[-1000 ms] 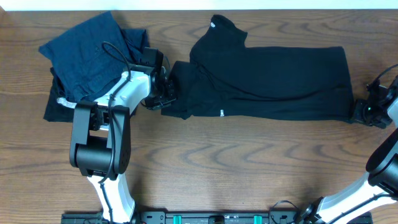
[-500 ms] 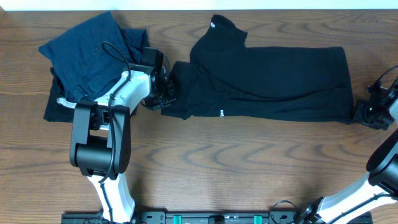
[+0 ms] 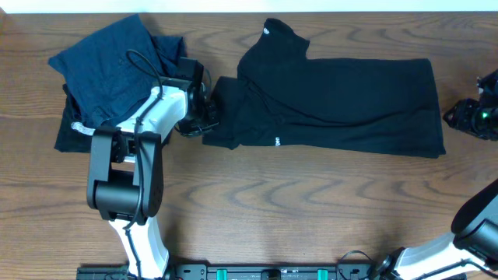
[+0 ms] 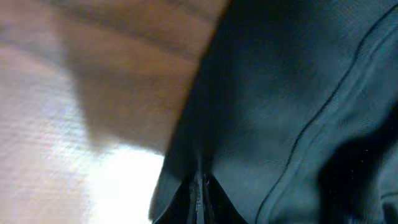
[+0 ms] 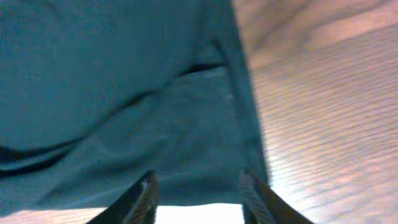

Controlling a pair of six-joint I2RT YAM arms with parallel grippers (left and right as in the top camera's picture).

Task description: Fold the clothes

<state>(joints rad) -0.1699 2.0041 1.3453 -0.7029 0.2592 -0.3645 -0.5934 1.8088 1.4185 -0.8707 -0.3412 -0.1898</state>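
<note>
The black top [image 3: 342,97] lies spread across the middle of the wooden table, high collar with white label at the back, a small white logo near its front edge. My left gripper [image 3: 208,117] is shut on the top's left edge; the left wrist view shows the fabric [image 4: 280,112] pinched between the fingers [image 4: 200,199]. My right gripper [image 3: 461,118] is open and empty, just off the top's right hem. In the right wrist view the hem [image 5: 155,124] lies beyond the spread fingers [image 5: 198,196].
Navy blue folded garments [image 3: 109,66] are piled at the back left, over a black piece [image 3: 70,136]. The table's back edge runs just beyond the collar. Bare wood lies in front of the top.
My right gripper has let go of the top's right hem, opened, and moved well up and slightly toward the back of the table. The left gripper has stayed in place.
</note>
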